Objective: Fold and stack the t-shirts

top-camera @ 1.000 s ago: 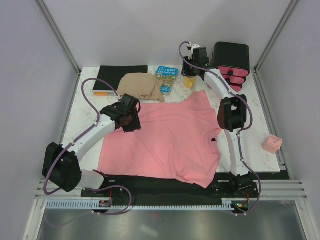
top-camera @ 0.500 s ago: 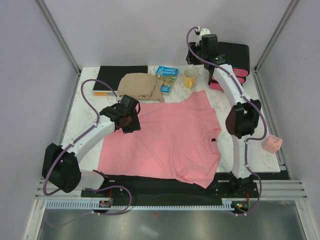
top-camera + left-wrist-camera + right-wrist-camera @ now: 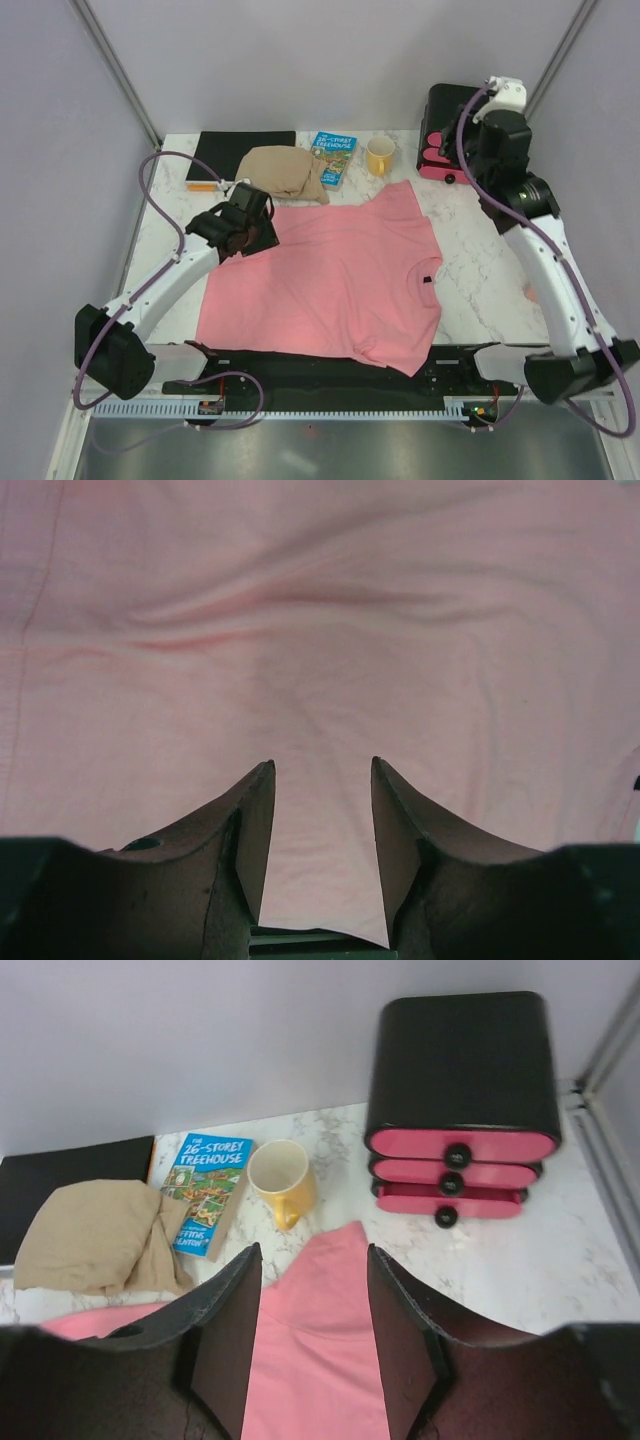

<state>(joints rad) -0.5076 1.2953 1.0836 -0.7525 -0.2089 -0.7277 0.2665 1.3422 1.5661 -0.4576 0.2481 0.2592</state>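
Observation:
A salmon-pink t-shirt (image 3: 330, 275) lies spread flat on the marble table, its neck with a small dark label (image 3: 427, 279) to the right. My left gripper (image 3: 247, 226) is low over the shirt's far left corner. In the left wrist view it (image 3: 320, 768) is open, with wrinkled pink cloth (image 3: 320, 630) under and between the fingers. My right gripper (image 3: 487, 150) is raised high near the back right. In the right wrist view it (image 3: 313, 1252) is open and empty, looking down on the shirt's far sleeve (image 3: 320, 1310).
A folded tan cloth (image 3: 284, 172), a blue book (image 3: 333, 157) and a yellow mug (image 3: 380, 156) sit along the back. A black box with pink drawers (image 3: 450, 130) stands at the back right. A black notebook (image 3: 245, 148) lies at the back left.
My right arm has swung up and to the right, away from the mug, towards the black box. My left gripper has shifted slightly up and left at the shirt's corner.

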